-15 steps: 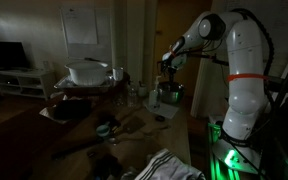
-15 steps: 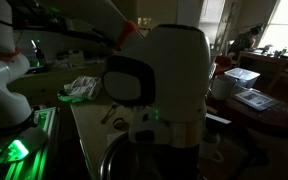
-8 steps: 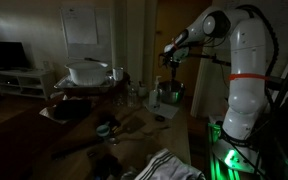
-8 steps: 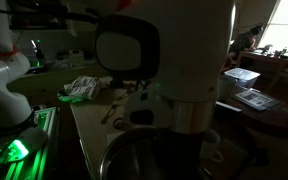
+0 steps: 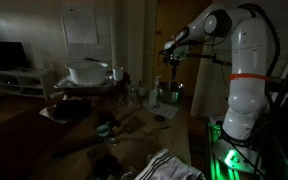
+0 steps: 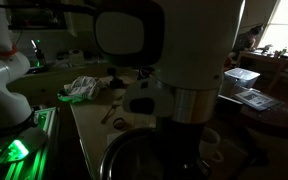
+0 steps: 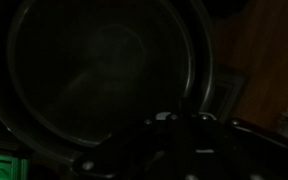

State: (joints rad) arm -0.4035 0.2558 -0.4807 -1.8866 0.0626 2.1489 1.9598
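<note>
Steel, by its dull shine: a round, deep metal pot [image 5: 169, 96] stands on the wooden desk [image 5: 134, 128]. My end effector [image 5: 171, 64] hangs straight above the pot, apart from its rim. In the wrist view the pot [image 7: 94, 70] fills the picture from 9 to 1 o'clock, and the end effector is only a dim shape at 6 o'clock. My fingers are nearly closed. I judge the pot stiff, smooth, rather slippery and fairly heavy. Its thin rim, pinched wall between fingers, looks the surest hold. In an exterior view, a white tub [image 5: 87, 72] sits well apart at the pot's 9 o'clock.
</note>
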